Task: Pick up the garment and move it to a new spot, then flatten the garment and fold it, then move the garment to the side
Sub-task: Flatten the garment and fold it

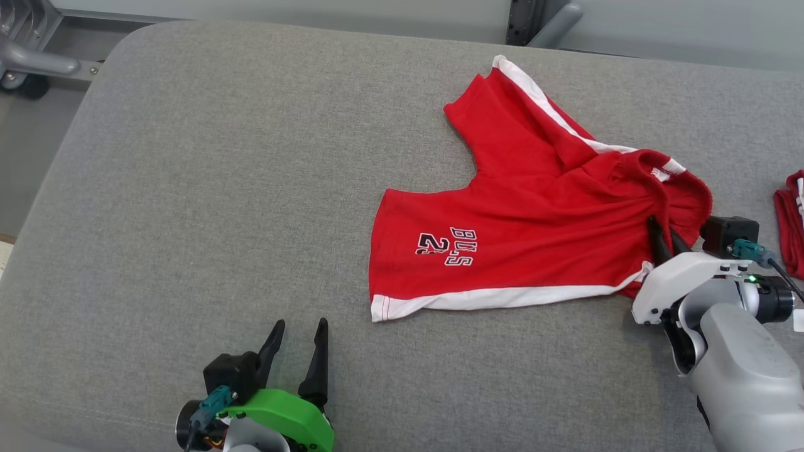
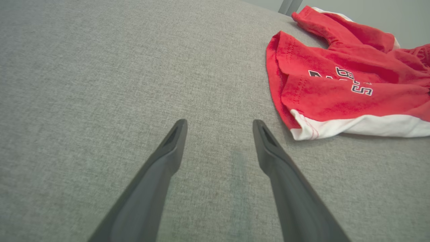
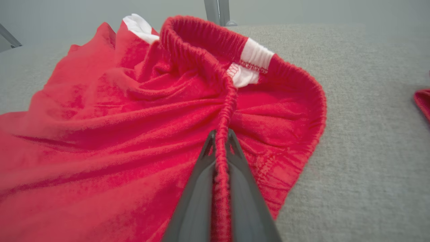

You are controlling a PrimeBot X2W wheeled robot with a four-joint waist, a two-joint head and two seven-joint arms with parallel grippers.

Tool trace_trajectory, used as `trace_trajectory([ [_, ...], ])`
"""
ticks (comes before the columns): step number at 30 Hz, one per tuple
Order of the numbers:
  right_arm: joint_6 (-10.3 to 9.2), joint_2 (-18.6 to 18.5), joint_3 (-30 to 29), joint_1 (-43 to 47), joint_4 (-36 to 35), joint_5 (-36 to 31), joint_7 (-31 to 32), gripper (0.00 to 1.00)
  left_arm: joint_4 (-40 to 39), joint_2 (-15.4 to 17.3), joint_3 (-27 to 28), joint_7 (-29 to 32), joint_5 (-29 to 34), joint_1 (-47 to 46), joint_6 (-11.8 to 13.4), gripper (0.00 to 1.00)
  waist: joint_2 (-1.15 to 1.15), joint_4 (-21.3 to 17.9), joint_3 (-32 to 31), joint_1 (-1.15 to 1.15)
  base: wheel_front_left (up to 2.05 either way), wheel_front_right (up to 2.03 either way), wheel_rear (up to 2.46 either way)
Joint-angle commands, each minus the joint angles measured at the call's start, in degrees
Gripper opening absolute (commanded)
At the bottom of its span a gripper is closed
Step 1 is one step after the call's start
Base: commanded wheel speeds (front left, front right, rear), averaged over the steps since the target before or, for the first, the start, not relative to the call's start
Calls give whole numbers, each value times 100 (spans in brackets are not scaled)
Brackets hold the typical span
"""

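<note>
- Shorts (image 1: 534, 232), red with white trim, lie crumpled on the gray pad (image 1: 188, 188), right of centre.
- Right gripper (image 1: 664, 227) clenched on their elastic waistband (image 3: 201, 37), fabric pinched between its fingers.
- Left gripper (image 1: 301, 323) spread wide, holding nothing, over bare pad near the white hem (image 2: 352, 126).
- Another red cloth (image 1: 793, 223) lies at the far right edge.

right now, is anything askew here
The shorts lie rumpled, not flat: the waistband is bunched into a ridge, pinched in the shut right gripper, and one leg angles away. Another red cloth sits at the head view's right edge.
</note>
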Motion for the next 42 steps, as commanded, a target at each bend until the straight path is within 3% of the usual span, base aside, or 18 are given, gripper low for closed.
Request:
trace_trajectory([
  [1, -3, -50, -96, -27, 31, -169, -16, 100, 15, 20, 11, 4, 1, -50, 36, 100, 0, 17, -20, 0, 0, 0, 0],
  [7, -3, 187, -840, 399, -537, -1228, -16, 100, 4, 19, 229, 4, 179, 130, 70, 100, 0, -298, -362, 0, 0, 0, 0],
  [14, -3, 600, -1240, 1317, -1932, -1659, -17, 100, -264, 21, 644, 4, 541, 371, 155, 100, 0, -811, -730, 0, 0, 0, 0],
  [24, -3, 793, -825, 2548, -3054, -1439, -16, 100, -659, 22, 1140, 4, 1035, 893, 225, 100, 0, -1214, -1119, 0, 0, 0, 0],
  [42, -3, 868, -719, 3173, -3332, -1197, -16, 100, -1119, 20, 1252, 4, 1342, 1496, 221, 100, 0, -1229, -1321, 0, 0, 0, 0],
])
